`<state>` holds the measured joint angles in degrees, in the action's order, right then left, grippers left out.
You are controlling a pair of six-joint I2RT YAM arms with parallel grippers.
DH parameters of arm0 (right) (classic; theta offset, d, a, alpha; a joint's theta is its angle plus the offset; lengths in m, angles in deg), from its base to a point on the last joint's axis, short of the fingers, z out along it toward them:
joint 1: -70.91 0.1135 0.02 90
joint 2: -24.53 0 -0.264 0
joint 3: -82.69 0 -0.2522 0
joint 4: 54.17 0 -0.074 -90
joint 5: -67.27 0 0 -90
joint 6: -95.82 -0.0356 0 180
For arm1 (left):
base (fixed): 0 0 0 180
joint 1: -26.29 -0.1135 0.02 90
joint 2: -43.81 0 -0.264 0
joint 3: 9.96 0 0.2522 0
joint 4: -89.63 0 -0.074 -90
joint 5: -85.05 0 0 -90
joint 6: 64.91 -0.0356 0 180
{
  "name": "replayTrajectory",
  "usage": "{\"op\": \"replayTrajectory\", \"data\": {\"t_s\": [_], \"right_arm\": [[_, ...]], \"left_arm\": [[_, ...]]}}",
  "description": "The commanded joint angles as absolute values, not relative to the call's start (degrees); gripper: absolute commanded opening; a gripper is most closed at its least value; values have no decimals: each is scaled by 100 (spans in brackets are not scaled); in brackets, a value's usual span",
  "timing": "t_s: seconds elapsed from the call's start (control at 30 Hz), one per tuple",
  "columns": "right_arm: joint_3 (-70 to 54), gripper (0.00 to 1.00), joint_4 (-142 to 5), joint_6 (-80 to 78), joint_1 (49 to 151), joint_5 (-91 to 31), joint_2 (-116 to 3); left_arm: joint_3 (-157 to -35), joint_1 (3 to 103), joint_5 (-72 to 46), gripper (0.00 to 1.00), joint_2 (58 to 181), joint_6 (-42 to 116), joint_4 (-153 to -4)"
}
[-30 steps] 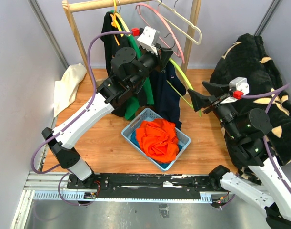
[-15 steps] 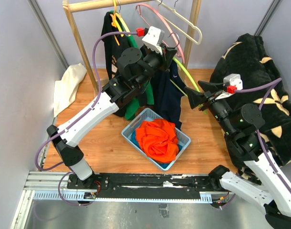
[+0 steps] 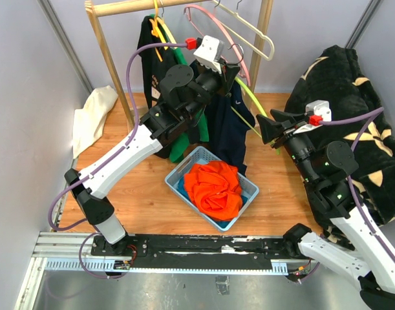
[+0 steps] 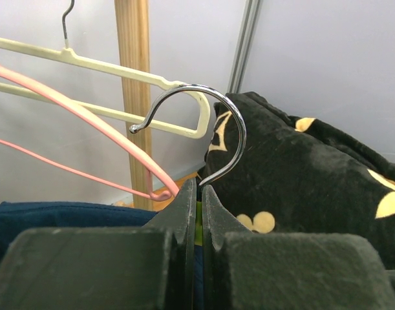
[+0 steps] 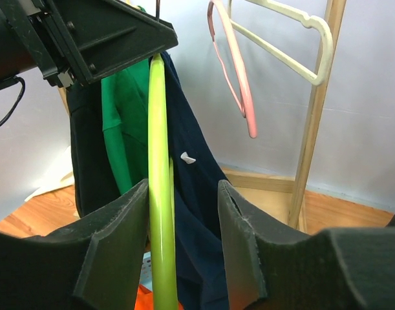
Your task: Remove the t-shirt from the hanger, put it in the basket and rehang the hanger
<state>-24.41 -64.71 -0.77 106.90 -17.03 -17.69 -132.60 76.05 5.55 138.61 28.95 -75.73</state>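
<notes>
Overhead view, left to right: cream cloth [image 3: 94, 116] on the floor beside the wooden rack [image 3: 106, 58]; left gripper [image 3: 231, 70] raised in front of the rail; navy t-shirt [image 3: 226, 129] draped on a lime-green hanger [image 3: 252, 100]; blue basket [image 3: 183, 165] holding an orange garment [image 3: 213, 187]; right gripper [image 3: 263, 128]; black patterned blanket [image 3: 339, 84]. The t-shirt hangs directly below the left gripper and to the left of the right gripper, its lower edge just behind the basket. In the left wrist view the left gripper [image 4: 198, 187] has its fingers pressed together on the neck of the hanger, from which the chrome hook [image 4: 229, 123] rises with nothing through it; a pink hanger [image 4: 87, 119] and a cream hanger [image 4: 119, 74] lie behind. In the right wrist view the right gripper [image 5: 183, 187] has its fingers spread, and the hanger's green bar [image 5: 160, 161] runs between them, close to one finger; contact cannot be told. The t-shirt [image 5: 197, 168] falls just beyond that bar, beside a green garment [image 5: 119, 129].
</notes>
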Motion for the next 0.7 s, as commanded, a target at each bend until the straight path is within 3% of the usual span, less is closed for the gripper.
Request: {"op": "replayTrajectory", "data": {"t_s": [0.0, 0.23, 0.5, 0.6, 0.67], "right_arm": [[-2542, 43, -6249, -22, 10685, -1604, -1693], [-2569, 19, -6218, 90, 10686, -1668, -1639], [-2617, 1, -6037, 281, 10686, -1957, -1516], [-2592, 1, -6029, 302, 10682, -1916, -1479], [-2582, 1, -6030, 321, 10686, -1867, -1452]], "left_arm": [[-13549, 7688, 621, 0, 13846, 2853, -8084], [-13608, 7700, 612, 1, 13869, 2843, -8027], [-13856, 7701, 455, 1, 13969, 2734, -7602], [-13946, 7701, 331, 11, 13955, 2692, -7386], [-13904, 7701, 284, 24, 13874, 2670, -7317]]}}
